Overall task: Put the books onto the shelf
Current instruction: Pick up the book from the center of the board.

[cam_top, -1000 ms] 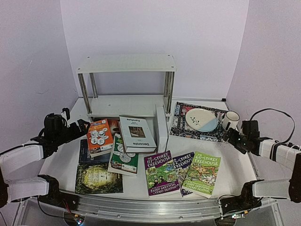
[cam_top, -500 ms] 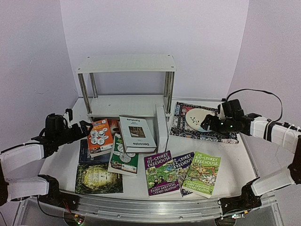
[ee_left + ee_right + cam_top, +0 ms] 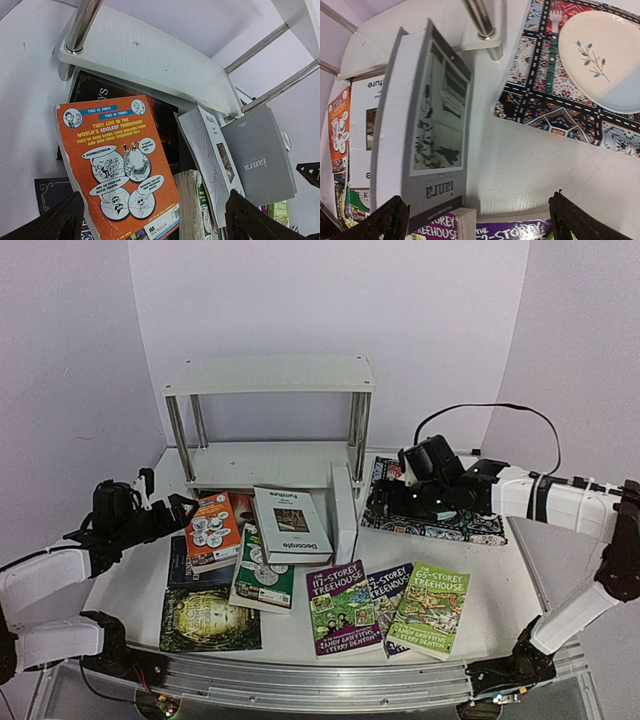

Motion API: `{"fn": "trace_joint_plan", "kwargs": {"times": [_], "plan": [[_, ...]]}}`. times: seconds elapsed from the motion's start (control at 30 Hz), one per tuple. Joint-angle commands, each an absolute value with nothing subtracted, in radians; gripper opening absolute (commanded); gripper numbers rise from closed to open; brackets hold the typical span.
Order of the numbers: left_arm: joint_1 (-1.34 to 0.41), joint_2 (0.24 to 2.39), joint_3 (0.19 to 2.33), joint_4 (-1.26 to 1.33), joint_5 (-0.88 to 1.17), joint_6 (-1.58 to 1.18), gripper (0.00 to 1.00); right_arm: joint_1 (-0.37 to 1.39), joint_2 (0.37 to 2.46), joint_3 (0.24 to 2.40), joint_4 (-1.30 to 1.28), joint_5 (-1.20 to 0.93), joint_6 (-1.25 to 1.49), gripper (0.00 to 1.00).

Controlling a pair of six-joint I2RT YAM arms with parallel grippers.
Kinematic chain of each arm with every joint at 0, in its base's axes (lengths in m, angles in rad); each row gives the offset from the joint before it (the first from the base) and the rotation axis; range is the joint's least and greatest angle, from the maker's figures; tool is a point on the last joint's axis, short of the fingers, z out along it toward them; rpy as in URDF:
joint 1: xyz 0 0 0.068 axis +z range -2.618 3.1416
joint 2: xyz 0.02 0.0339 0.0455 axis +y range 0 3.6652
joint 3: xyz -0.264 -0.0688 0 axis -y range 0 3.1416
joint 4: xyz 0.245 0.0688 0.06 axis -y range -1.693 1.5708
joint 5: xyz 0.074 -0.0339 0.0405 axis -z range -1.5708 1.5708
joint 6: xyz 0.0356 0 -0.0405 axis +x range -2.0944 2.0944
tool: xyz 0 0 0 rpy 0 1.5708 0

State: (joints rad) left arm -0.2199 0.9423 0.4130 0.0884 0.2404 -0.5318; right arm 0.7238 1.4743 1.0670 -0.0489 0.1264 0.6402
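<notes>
Both grippers gape fully open and hold nothing. The right gripper (image 3: 384,502) hangs just right of the shelf (image 3: 268,375), over the patterned mat (image 3: 470,526); the left gripper (image 3: 178,508) is at the shelf's front left. The books (image 3: 290,525) lie scattered before the shelf.

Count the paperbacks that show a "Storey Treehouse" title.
3: the purple 117-Storey paperback on the left, the green 65-Storey paperback on the right, the dark blue paperback between them, partly covered. Others may be hidden.
</notes>
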Motion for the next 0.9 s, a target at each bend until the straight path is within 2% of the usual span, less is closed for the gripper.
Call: {"fn": "trace_joint_plan", "kwargs": {"times": [0.0,0.3,0.37,0.6,0.7,0.87], "plan": [[-0.220,0.893,0.430,0.135,0.245,-0.546,1.00,0.792,1.538,1.189,-0.081,0.178,0.616,0.98],[-0.220,0.875,0.423,0.132,0.239,-0.548,0.99,0.890,1.689,1.331,-0.144,0.327,0.654,0.98],[-0.220,0.869,0.421,0.131,0.225,-0.550,0.99,0.905,1.720,1.361,-0.164,0.347,0.663,0.93],[-0.220,0.845,0.428,0.126,0.200,-0.543,0.99,0.950,1.821,1.459,-0.240,0.427,0.667,0.91],[-0.220,0.848,0.431,0.123,0.198,-0.539,0.99,0.959,1.841,1.476,-0.247,0.450,0.664,0.86],[-0.219,0.858,0.433,0.121,0.197,-0.539,0.98,0.965,1.860,1.496,-0.275,0.485,0.655,0.68]]}}
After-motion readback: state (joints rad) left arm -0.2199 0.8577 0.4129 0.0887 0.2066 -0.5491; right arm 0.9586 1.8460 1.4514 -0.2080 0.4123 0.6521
